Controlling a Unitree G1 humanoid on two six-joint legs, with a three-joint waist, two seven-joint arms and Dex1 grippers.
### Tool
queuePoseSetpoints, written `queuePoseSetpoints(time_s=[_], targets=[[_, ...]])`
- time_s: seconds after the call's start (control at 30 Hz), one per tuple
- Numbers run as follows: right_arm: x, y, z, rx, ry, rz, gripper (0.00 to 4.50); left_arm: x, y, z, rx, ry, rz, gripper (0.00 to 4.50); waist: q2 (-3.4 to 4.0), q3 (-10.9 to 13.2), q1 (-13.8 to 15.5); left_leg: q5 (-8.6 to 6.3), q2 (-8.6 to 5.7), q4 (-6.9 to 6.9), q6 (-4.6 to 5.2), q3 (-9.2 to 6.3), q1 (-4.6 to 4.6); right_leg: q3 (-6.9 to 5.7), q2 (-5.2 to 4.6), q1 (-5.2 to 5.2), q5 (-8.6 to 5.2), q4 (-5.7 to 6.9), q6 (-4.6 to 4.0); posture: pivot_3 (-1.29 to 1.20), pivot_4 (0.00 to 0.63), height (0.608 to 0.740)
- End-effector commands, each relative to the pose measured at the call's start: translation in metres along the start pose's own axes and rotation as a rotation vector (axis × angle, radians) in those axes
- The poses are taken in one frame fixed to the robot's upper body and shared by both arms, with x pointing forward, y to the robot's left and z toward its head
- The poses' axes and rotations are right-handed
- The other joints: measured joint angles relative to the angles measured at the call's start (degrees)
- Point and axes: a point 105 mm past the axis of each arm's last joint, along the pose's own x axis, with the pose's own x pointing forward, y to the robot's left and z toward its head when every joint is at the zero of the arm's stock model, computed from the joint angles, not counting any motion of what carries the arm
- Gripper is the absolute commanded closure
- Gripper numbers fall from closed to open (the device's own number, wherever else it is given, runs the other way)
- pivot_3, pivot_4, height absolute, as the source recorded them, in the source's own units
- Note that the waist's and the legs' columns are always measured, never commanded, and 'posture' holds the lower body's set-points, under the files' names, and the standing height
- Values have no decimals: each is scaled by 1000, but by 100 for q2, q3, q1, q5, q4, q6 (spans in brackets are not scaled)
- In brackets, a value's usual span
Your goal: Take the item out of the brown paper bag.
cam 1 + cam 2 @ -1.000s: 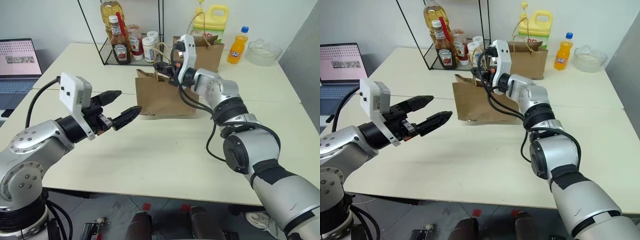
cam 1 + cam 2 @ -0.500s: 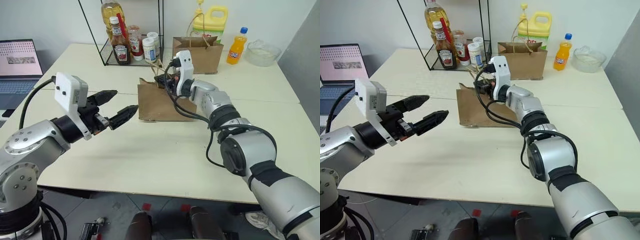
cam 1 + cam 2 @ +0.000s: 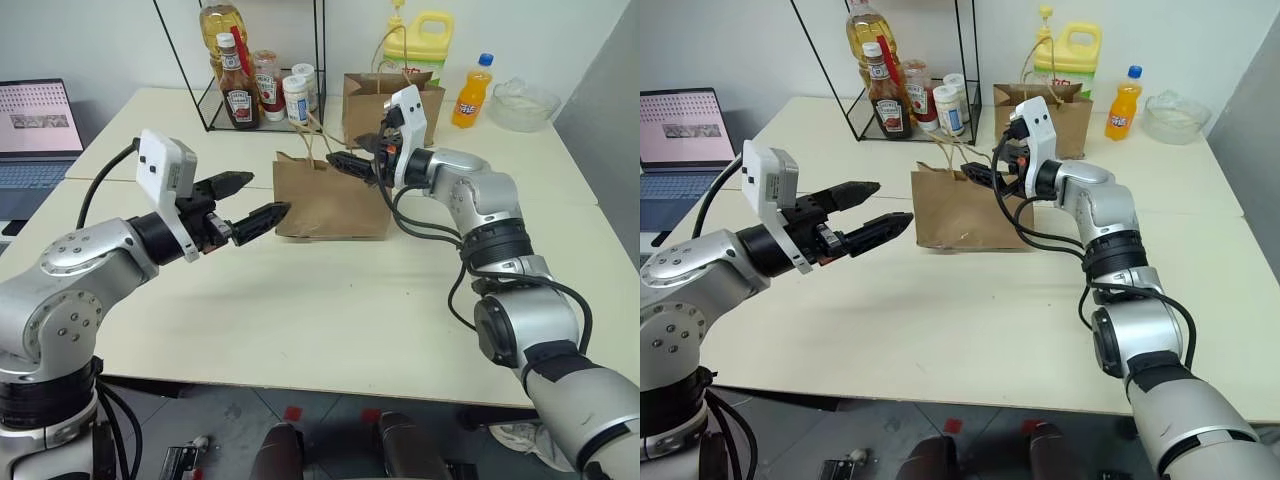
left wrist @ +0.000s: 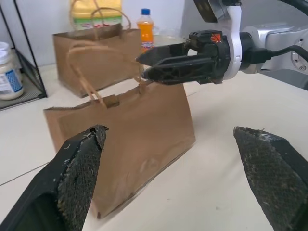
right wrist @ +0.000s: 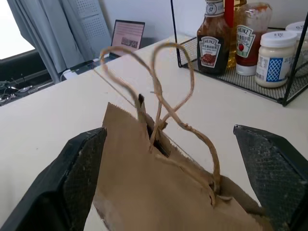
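1. Behind, at upper centre of the frame, a black wire rack (image 3: 262,70) holds a ketchup bottle (image 3: 238,98) and white jars; right of it stand a smaller boxy brown paper bag (image 3: 380,105), a yellow jug (image 3: 431,40) and an orange soda bottle (image 3: 470,92).
2. At far left, an open laptop (image 3: 35,140).
3. Mid-frame on the cream table (image 3: 330,310) stands the wide creased brown paper bag (image 3: 330,200), twine handles up, top nearly closed; the cola bottle cannot be seen.
4. Left gripper (image 3: 245,200), fingers apart, hangs just left of the bag.
5. Right gripper (image 3: 352,162), fingers apart, sits above the bag's top right.

The brown paper bag (image 3: 330,195) stands mid-table. A smaller bag (image 3: 385,105) is at one o'clock behind it, a wire rack (image 3: 250,95) at eleven.
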Motion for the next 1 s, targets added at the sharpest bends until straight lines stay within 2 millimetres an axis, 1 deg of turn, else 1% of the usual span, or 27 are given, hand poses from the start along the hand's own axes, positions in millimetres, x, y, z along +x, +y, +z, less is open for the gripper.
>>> queuePoseSetpoints(time_s=[0.03, 0.07, 0.13, 0.2, 0.3, 0.37, 0.4, 0.47, 0.5, 0.57, 0.63, 0.7, 0.77, 0.83, 0.9, 1.0], targets=[[-13, 12, 19, -53, -27, 48, 50, -3, 5, 12, 65, -20, -2, 0, 0, 0, -2, 0, 0, -1, 0, 0, 0, 0, 0, 0, 0, 0, 0, 0, 150, 740], [-21, 10, 16, -60, -14, 29, 50, -4, 9, 12, 69, -16, 1, 0, 0, 0, 3, 0, 0, -1, 0, 1, 0, 0, 0, -1, 0, 0, 0, 0, 150, 740], [-44, 2, 12, -69, 4, -29, 50, -9, 25, 7, 70, 3, 30, 0, 0, 0, 20, 0, 0, -2, 0, -1, 0, 0, 0, 0, 0, 0, 0, 0, 150, 740], [-66, -2, 10, -90, 4, -95, 50, -12, 47, 4, 89, 13, 84, 0, 0, 0, 54, -1, 0, -3, 1, -1, -1, 0, -1, 0, 0, -1, 0, 0, 150, 740], [-88, 6, 10, -116, -38, -179, 50, -9, 89, 10, 140, -11, 209, 0, -2, 2, 131, -1, -1, -4, 1, -1, -2, -1, 1, -5, 0, -4, 0, 0, 150, 740], [-97, 18, 3, -147, -54, -221, 50, 4, 110, 16, 181, -25, 248, 0, -3, 2, 144, 1, 0, -3, 4, -2, -12, -2, 3, -12, 0, -4, 0, 0, 150, 740], [-102, 24, -3, -146, -66, -251, 50, 15, 120, 20, 201, -34, 267, 0, -6, 0, 152, 2, -1, -1, 4, -5, -18, -4, 3, -13, 0, -4, 0, 0, 150, 740], [-109, 34, -14, -152, -84, -310, 50, 37, 132, 25, 230, -44, 280, 0, -16, -6, 185, 3, -3, 0, 5, -13, -27, -13, 3, -13, 0, -5, 0, 0, 150, 740], [-113, 38, -20, -154, -83, -337, 50, 48, 136, 26, 244, -44, 280, 0, -16, -6, 203, 3, -3, 1, 5, -13, -31, -12, 4, -17, 0, -10, 0, 0, 150, 740], [-120, 49, -41, -95, -72, -399, 50, 70, 138, 28, 269, -39, 275, 0, -17, -6, 222, 3, -11, 2, 5, -12, -37, -10, -1, -19, 0, -11, 0, 0, 150, 740], [-126, 62, -59, -64, -54, -427, 50, 86, 137, 28, 295, -25, 272, 0, -18, -6, 244, 3, -12, -3, 5, -12, -42, -10, -1, -22, 0, -14, 0, 0, 150, 740], [-133, 73, -72, -74, -32, -457, 50, 99, 136, 26, 323, 5, 287, 0, -18, -5, 232, 3, -12, -7, 5, -12, -47, -11, -1, -30, 0, -14, 0, 0, 150, 740], [-139, 77, -78, -50, -43, -515, 50, 110, 135, 22, 346, 52, 321, 0, -22, -2, 166, 3, -12, -8, 5, -9, -58, -8, -1, -44, 0, -13, 0, 0, 150, 740], [-141, 78, -77, -48, -55, -550, 50, 119, 132, 15, 370, 99, 323, 0, -23, -2, 122, 3, -12, -8, 6, -10, -59, -8, 0, -49, 0, -8, 0, 0, 150, 740], [-141, 78, -77, -53, -59, -570, 50, 124, 127, 7, 386, 147, 288, 0, -23, -2, 105, 7, -12, -5, 12, -9, -56, -3, 0, -50, -1, -7, 2, 0, 150, 740], [-146, 70, -76, -62, -61, -612, 50, 130, 116, -5, 410, 212, 191, 0, -24, -1, 106, 21, -10, -6, 21, -9, -44, -2, 5, -46, -1, 5, 2, 0, 150, 740]])
